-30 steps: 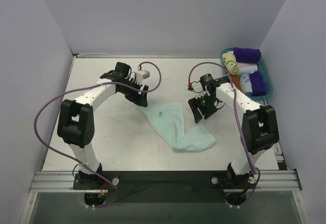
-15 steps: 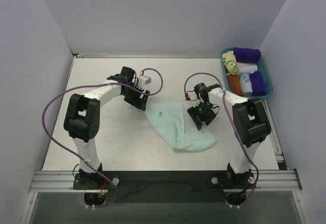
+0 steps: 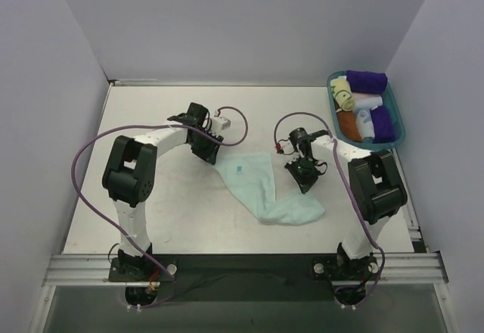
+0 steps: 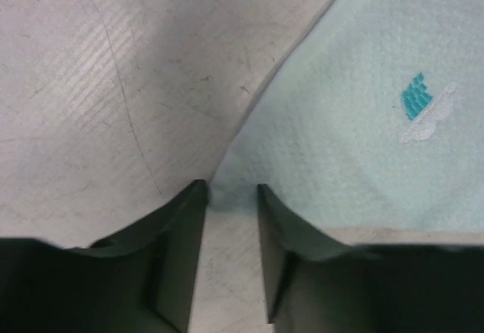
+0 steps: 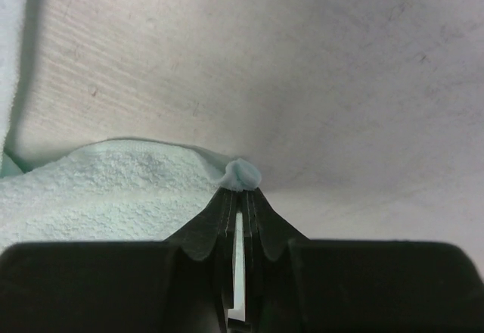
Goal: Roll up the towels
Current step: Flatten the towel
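Mint-aqua terry towel [image 3: 255, 182] lying rumpled, part-folded, mid-table between arms. Nubby soft weave, teal embroidered mark [image 4: 417, 97] near one corner. Right gripper [image 5: 240, 188] clamped on right edge, small nub of cloth bunched at tips, likely for pulling flat. Left gripper [image 4: 231, 197] jaws apart, straddling far-left corner, not pinching. Tabletop [image 3: 151, 121] pale, matte, scuffed.
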Robot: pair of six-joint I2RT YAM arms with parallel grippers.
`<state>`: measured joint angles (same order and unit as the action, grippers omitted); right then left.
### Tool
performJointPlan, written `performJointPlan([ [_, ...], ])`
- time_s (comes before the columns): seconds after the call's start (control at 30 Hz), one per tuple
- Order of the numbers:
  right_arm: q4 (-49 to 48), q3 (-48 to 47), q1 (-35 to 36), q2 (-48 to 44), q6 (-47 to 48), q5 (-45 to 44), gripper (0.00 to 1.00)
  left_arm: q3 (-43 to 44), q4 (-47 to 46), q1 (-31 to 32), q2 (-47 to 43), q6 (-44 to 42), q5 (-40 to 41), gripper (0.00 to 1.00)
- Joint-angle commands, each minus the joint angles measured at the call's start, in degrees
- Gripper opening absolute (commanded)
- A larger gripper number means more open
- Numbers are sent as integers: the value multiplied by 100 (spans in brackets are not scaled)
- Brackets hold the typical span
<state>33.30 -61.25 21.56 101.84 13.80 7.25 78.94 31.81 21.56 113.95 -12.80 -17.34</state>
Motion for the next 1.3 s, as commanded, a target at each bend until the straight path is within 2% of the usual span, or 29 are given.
performJointPlan([
  [0.0, 317, 131, -134, -533, 61, 66, 0, 8, -53, -3, 163, -47, 135, 38],
  [0.03, 352, 123, -274, -656, 70, 75, 0, -44, -52, -29, 110, -47, 143, 22],
  [0.1, 457, 70, -441, -1034, 122, 128, 0, -211, -26, -221, -153, -47, 65, 11],
  [0.13, 493, 52, -608, -1278, 131, 154, 0, -282, 26, -318, -276, -56, 30, 0],
  [0.27, 625, 8, -960, -1790, 254, 408, 0, -738, 290, -776, -1065, -240, -181, 0],
  [0.47, 827, 122, -1014, -2124, 465, 760, 0, -1354, 764, -1233, -1936, -715, 11, 0],
  [0.63, 1047, 394, -987, -2020, 702, 1076, 0, -1959, 1239, -1470, -2184, -1014, 100, 0],
  [0.7, 1152, 482, -961, -1975, 843, 1147, 0, -2092, 1528, -1558, -2281, -1293, -119, 0],
  [0.73, 1161, 596, -935, -1940, 887, 1148, 0, -2075, 1678, -1567, -2290, -1461, -364, 7],
  [0.77, 1153, 632, -926, -1923, 931, 1130, 0, -2032, 1810, -1611, -2298, -1602, -523, 22],
  [0.8, 1135, 667, -900, -1888, 940, 1139, 0, -1970, 1872, -1646, -2342, -1734, -664, 50],
  [0.83, 1126, 667, -899, -1809, 940, 1156, 0, -1770, 1838, -1681, -2377, -1718, -891, 54],
  [1.0, 1091, 553, -899, -1615, 870, 1227, 0, -610, 1592, -1594, -1983, -1322, -1201, 57],
  [1.17, 1047, 430, -899, -1536, 791, 1253, 0, 506, 1328, -1278, -965, -1015, -1026, 54],
  [1.27, 1047, 413, -899, -1518, 764, 1253, 0, 798, 1082, -953, -455, -822, -754, 54],
])
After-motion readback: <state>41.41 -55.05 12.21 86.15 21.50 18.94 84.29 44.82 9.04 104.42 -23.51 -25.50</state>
